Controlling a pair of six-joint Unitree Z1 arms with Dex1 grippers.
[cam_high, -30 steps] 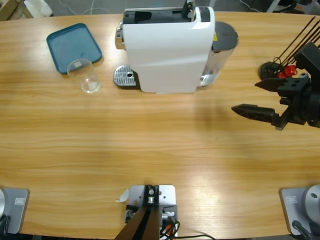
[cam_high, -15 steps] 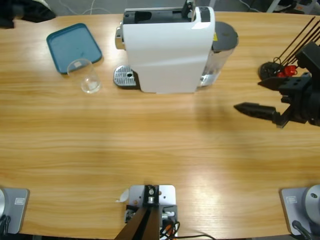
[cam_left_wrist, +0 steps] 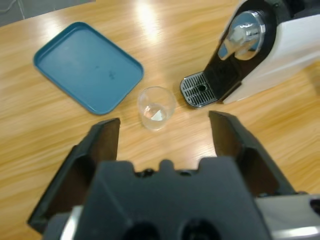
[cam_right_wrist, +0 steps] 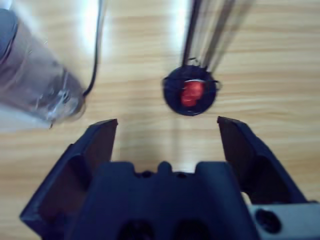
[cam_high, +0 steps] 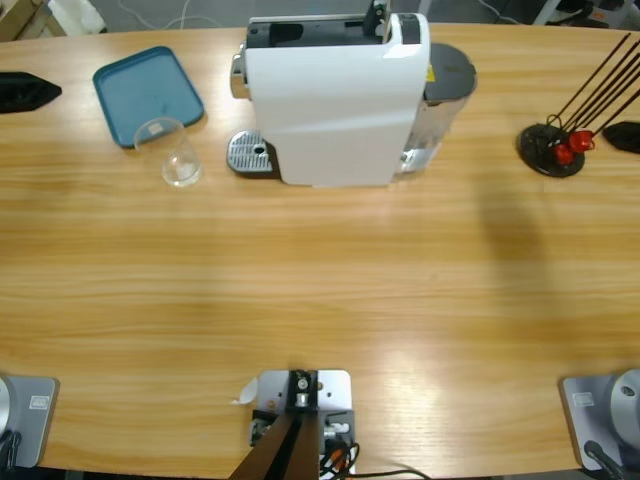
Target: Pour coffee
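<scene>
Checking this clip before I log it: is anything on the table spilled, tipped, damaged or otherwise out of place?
No spill or damage shows. The glass stands upright on the table next to the blue tray, beside the coffee machine's drip grate rather than on it. Both grippers, left and right, are open and hold nothing.

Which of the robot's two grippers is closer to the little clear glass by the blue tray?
The left gripper. Its open jaws face the glass, which stands a short way ahead, untouched. The right gripper is at the table's far end, over the black stand beyond the coffee machine.
</scene>
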